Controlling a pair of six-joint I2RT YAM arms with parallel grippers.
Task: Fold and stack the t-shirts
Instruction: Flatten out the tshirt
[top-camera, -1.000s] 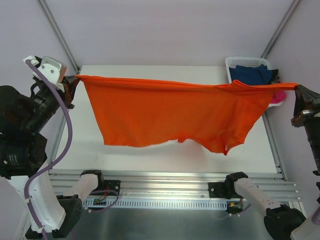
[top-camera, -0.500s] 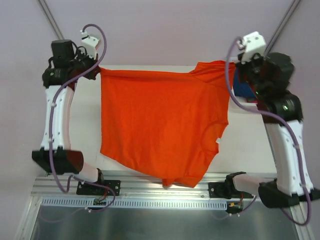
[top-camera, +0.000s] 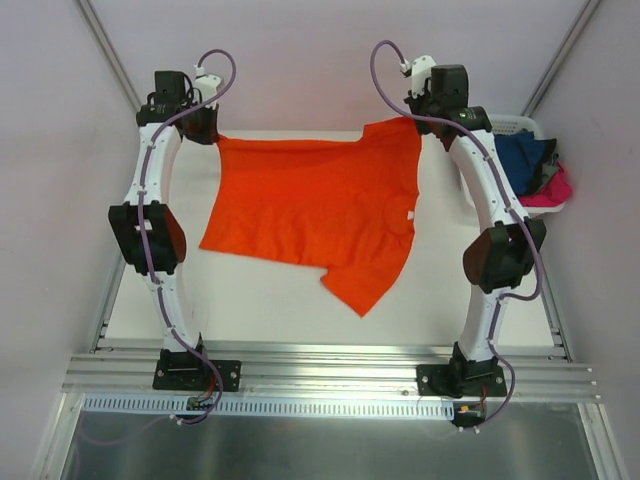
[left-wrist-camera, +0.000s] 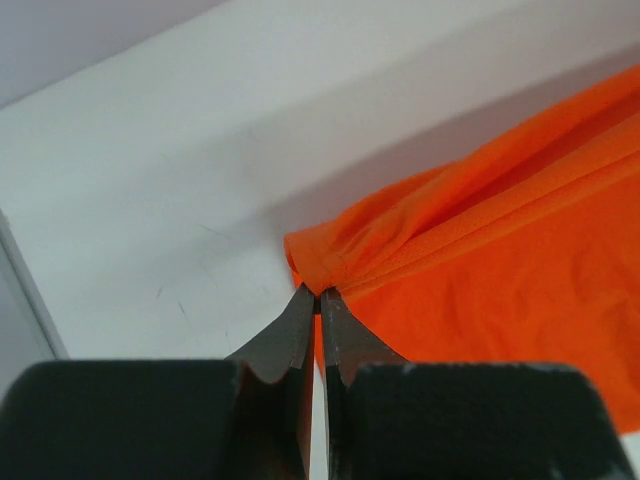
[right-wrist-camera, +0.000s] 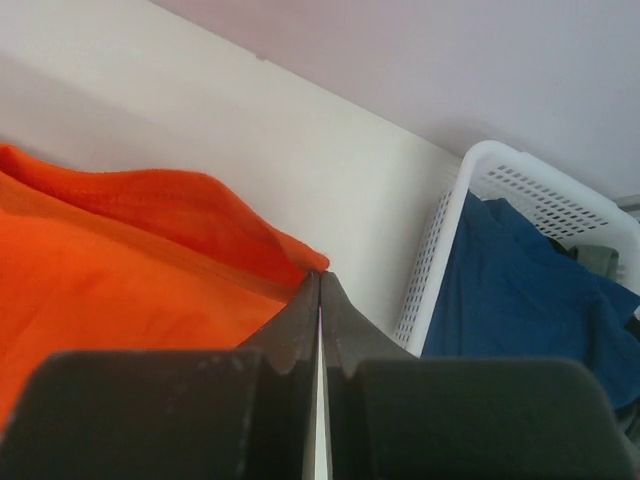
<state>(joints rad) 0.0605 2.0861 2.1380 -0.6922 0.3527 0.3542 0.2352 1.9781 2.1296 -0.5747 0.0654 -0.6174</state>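
The orange shirt (top-camera: 310, 215) is spread on the desk (top-camera: 260, 310), its far corners pinched in the left hand (left-wrist-camera: 318, 297) and the right hand (right-wrist-camera: 320, 282), each closed on cloth, so that the far edge is held stretched flat for folding; the navy shirt (right-wrist-camera: 520, 290) and pink shirt (top-camera: 552, 190) lie in the basket (right-wrist-camera: 438, 258)

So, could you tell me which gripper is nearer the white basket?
Right. The right gripper pinches a corner of the orange shirt close beside the basket; the left gripper holds the other corner, across the table.
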